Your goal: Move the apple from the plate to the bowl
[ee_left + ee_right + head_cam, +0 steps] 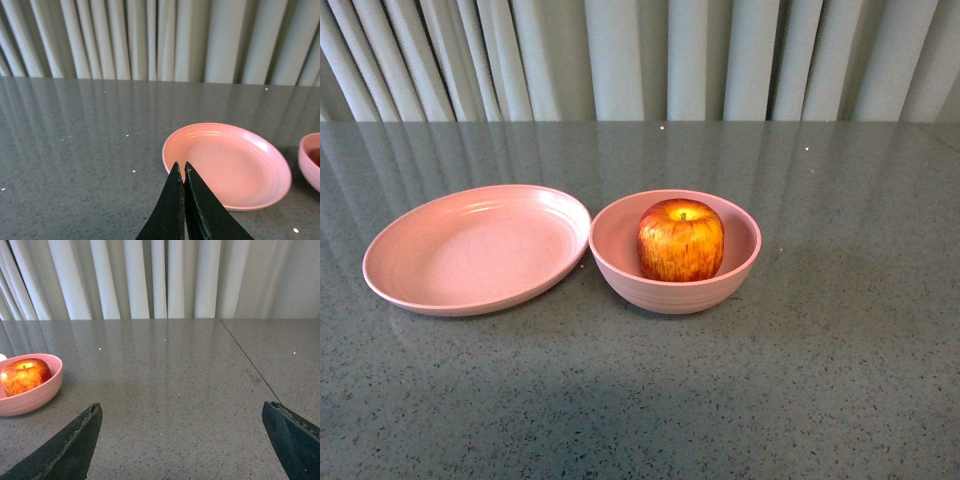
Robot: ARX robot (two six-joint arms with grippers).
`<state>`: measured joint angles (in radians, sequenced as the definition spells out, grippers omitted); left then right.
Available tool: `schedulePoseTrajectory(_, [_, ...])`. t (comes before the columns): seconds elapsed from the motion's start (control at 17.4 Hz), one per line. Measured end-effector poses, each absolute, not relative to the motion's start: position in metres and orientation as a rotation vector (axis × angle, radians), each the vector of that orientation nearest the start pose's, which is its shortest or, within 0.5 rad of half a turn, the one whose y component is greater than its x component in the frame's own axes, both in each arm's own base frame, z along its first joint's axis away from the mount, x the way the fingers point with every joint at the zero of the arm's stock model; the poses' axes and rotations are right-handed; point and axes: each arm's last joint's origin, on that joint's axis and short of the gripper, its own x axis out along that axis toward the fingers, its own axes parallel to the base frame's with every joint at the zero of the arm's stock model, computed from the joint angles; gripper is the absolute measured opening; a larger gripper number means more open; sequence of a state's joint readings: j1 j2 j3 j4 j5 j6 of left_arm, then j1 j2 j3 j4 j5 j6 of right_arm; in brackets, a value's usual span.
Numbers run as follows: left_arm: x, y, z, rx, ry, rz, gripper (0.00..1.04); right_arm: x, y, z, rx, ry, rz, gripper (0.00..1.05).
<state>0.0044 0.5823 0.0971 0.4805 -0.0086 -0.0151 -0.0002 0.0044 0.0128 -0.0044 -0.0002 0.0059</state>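
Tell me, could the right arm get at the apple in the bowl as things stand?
Probably yes. The right gripper is open and holds nothing, and bare table lies between it and the bowl. The apple sits upright and uncovered, rising above the rim. The plate is beyond the bowl, out of the way.

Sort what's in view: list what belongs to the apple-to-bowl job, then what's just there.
Part of the job:
apple, already sitting in the bowl
bowl
plate, now bare
left gripper, shut
right gripper, open and holding nothing

Just there:
grey table
pale curtain behind the table
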Motion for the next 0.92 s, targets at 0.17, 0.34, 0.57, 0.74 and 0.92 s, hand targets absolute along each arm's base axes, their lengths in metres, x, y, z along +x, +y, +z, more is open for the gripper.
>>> schedulePoseTrajectory(0.17, [0.134,0.0,0.182,-0.015,0.007,-0.003,0.01,0.097,0.0,0.167,0.006,-0.004,0.0,0.98])
schedulePoseTrajectory(0.34, [0.127,0.0,0.177,-0.015,0.006,-0.002,0.01,0.097,0.0,0.167,0.006,-0.004,0.0,0.98])
schedulePoseTrajectory(0.57, [0.122,0.0,0.17,-0.014,-0.001,-0.002,0.01,0.097,0.0,0.167,0.006,-0.004,0.0,0.98])
schedulePoseTrajectory(0.74, [0.117,0.0,0.172,-0.014,-0.019,-0.002,0.01,0.097,0.0,0.167,0.006,-0.004,0.0,0.98])
schedulePoseTrajectory(0.92, [0.113,0.0,0.171,-0.014,-0.012,-0.002,0.01,0.097,0.0,0.167,0.006,-0.004,0.0,0.98])
